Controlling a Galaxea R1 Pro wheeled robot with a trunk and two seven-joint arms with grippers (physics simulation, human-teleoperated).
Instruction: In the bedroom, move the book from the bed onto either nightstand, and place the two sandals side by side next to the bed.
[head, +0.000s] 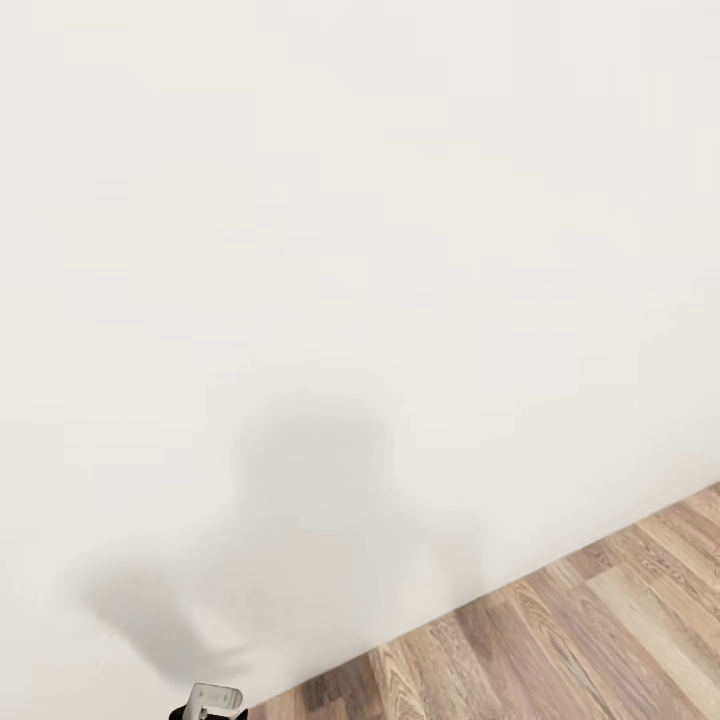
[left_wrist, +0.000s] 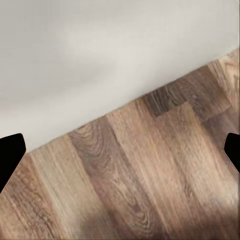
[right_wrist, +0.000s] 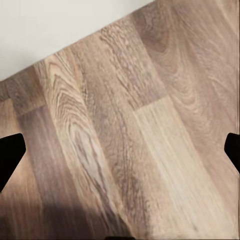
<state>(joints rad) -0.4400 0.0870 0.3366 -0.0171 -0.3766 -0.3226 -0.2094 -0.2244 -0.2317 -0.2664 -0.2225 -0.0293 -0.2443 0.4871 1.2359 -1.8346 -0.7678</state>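
Head view: white wall close ahead, wood-plank floor at 5 o'clock, robot's shadow cast on the wall. Left gripper and right gripper: fingertips wide apart, empty. Book, bed, sandals: whereabouts unknown. Risk: base or arms striking the wall when turning.

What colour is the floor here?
Light-to-mid brown wood planks with visible grain, clearest in the right wrist view.

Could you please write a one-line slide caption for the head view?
Facing a bare white wall that carries the robot's shadow, with wood floor at lower right.
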